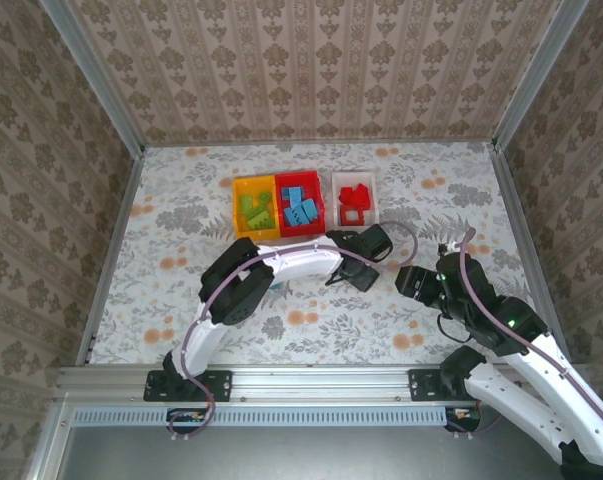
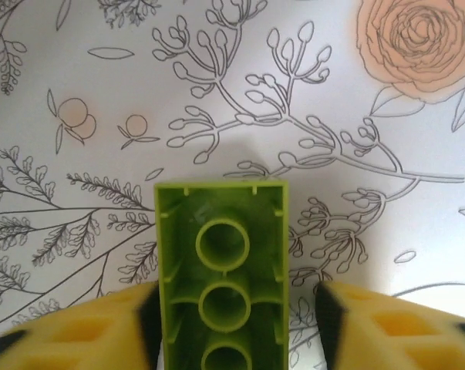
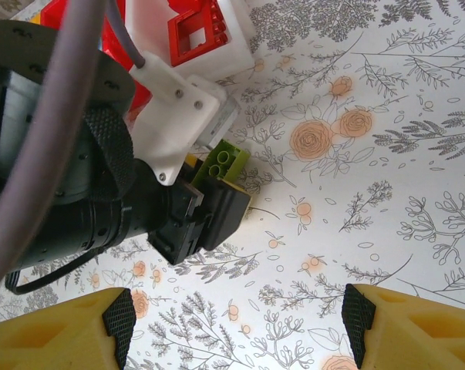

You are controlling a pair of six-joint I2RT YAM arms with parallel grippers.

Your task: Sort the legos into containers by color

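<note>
**Yellow fingers [image 2: 62, 339] straddle a lime green brick [image 2: 223, 254]**

Left wrist view: the left gripper [image 2: 236, 320] points at the flowered worktop [image 2: 355, 116]. The brick runs lengthwise between its jaws, its hollow underside and round tubes facing the camera. The left pad sits right at the brick's side. The right pad stands clear of it, with a strip of worktop showing between, so the jaws are spread around the brick rather than pinching it. Whether the brick rests on the worktop cannot be told.

Right wrist view: the right gripper [image 3: 236, 331] hangs above the worktop with its jaws spread wide and flowered surface between them. Ahead of it is the left gripper's dark body, with the lime green brick at its tip. Past that, a corner of the white bin [image 3: 232, 31] holds a red square frame [image 3: 195, 32].

Top view: three bins stand in a row toward the far edge of the worktop, about midway across. The yellow bin [image 1: 254, 180] holds green bricks [image 1: 256, 210]. The red bin [image 1: 299, 175], against it, holds blue bricks [image 1: 301, 205]. The white bin, just beside, holds red bricks [image 1: 356, 195]. Both grippers are near the middle of the worktop, on the near side of the bins, the right one just right of the left.
</note>
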